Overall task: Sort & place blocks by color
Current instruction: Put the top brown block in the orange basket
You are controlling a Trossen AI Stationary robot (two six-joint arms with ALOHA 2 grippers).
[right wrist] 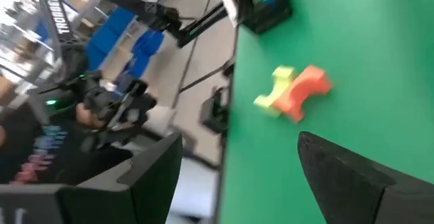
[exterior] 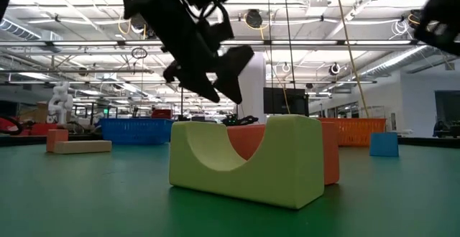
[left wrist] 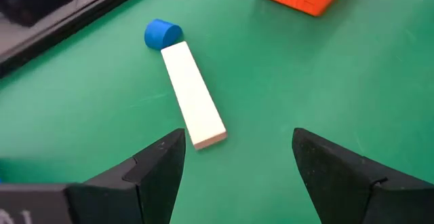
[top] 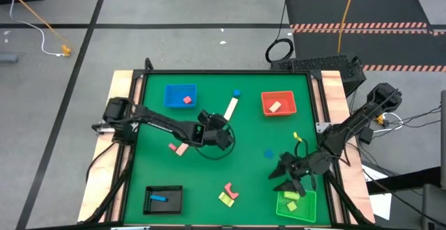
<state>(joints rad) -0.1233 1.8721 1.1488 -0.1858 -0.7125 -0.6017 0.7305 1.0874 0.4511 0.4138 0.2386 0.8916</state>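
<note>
Near the middle of the bench (top: 153, 118), a little toward its far edge, lies the cream bar (left wrist: 193, 94) with the blue cylinder (left wrist: 162, 33) touching its far end; the left hand (left wrist: 234, 166) hangs just short of the bar's near end, fingers spread wide and holding nothing. By my judgement this bar is light, rigid and matte — foam or painted wood, not fragile, not slippery — and best taken across its narrow width near the middle, so it neither pivots nor nudges the cylinder into a roll. Long, flat and pale it looks, with squared ends and clean edges. Toward the near edge, about midway along, a yellow arch block (exterior: 244, 161) sits against a pink-red arch block (exterior: 329, 151); their curved cut-outs would be poor places to pinch, flat side faces better. At the near right corner the right hand (top: 291, 176) hovers at the far rim of the green tray (top: 310, 215), fingers apart and empty — a yellow block (top: 291, 196) lies in that tray. Elsewhere, a pink block (top: 187, 100) rests in the blue tray (top: 171, 90) toward the far left, a cream block (top: 274, 106) in the red tray (top: 286, 96) toward the far right, and a blue block (top: 159, 198) in the black tray (top: 174, 205) at the near left corner; a pink bar (top: 179, 148) lies left of centre, and a small blue cube (top: 268, 153) right of centre.
</note>
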